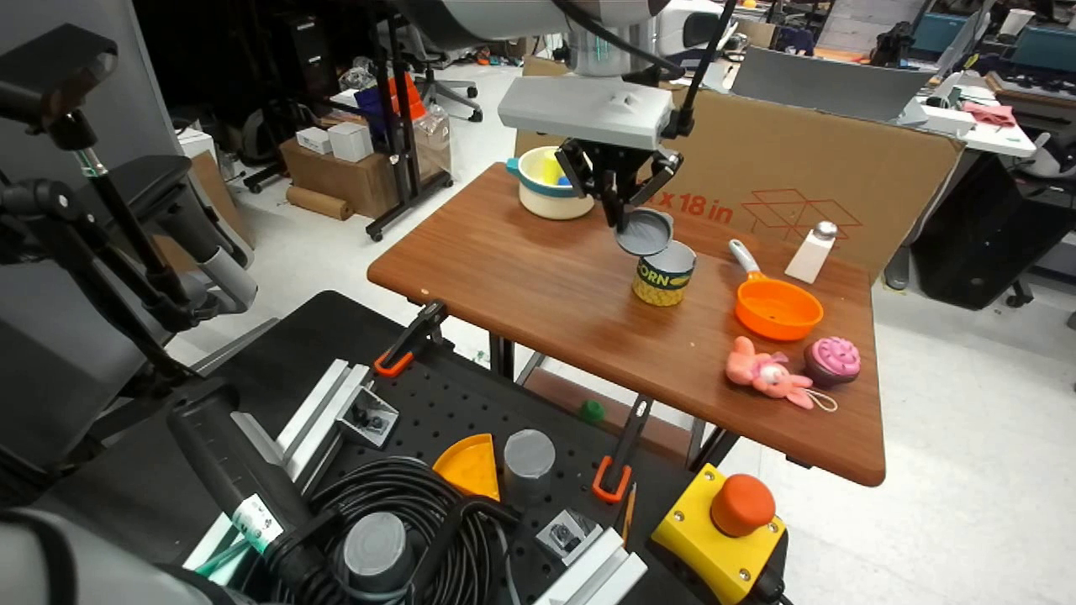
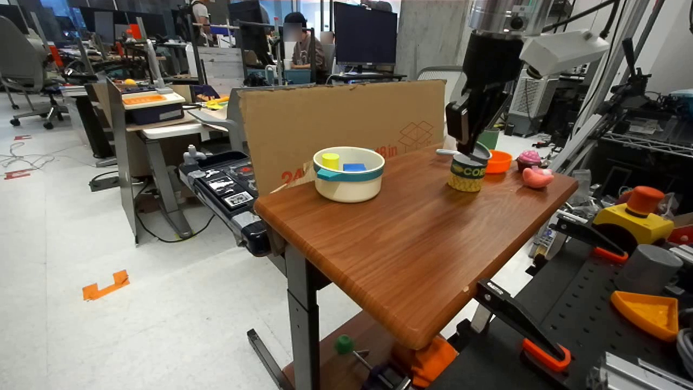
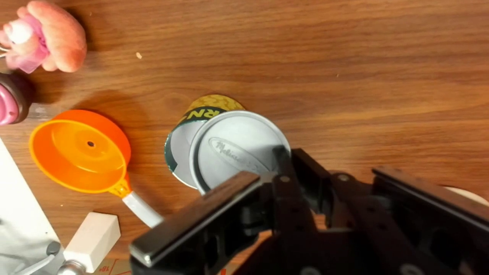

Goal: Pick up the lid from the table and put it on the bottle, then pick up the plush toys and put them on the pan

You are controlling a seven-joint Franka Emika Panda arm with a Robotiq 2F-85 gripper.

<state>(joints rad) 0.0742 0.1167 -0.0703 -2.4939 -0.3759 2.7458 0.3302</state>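
The gripper (image 1: 620,222) was clamped on the rim of the lid (image 3: 236,144), which hung tilted, partly over the bottle (image 1: 662,284), contact between them unclear. The pan (image 1: 778,311) stood near the bottle; the 2 plush toys (image 1: 767,373) lay farther from it.

The robot's arm (image 1: 504,18) is big, smooth and round, and it is white and pale grey. Its next part is a shiny silver tube (image 1: 595,52), fat like a can, and in an exterior view this has a small round black spot (image 2: 517,23). Then comes a white block (image 1: 584,111) with flat sides and a black plug (image 1: 679,124) at one end. Bendy black cables (image 1: 710,55) curve above it. The gripper (image 1: 619,220) is black, with skinny bars (image 1: 660,172) like bug legs. In the wrist view it has little round silver screws (image 3: 284,178) and a wide flat bar (image 3: 198,217) with a shiny edge.
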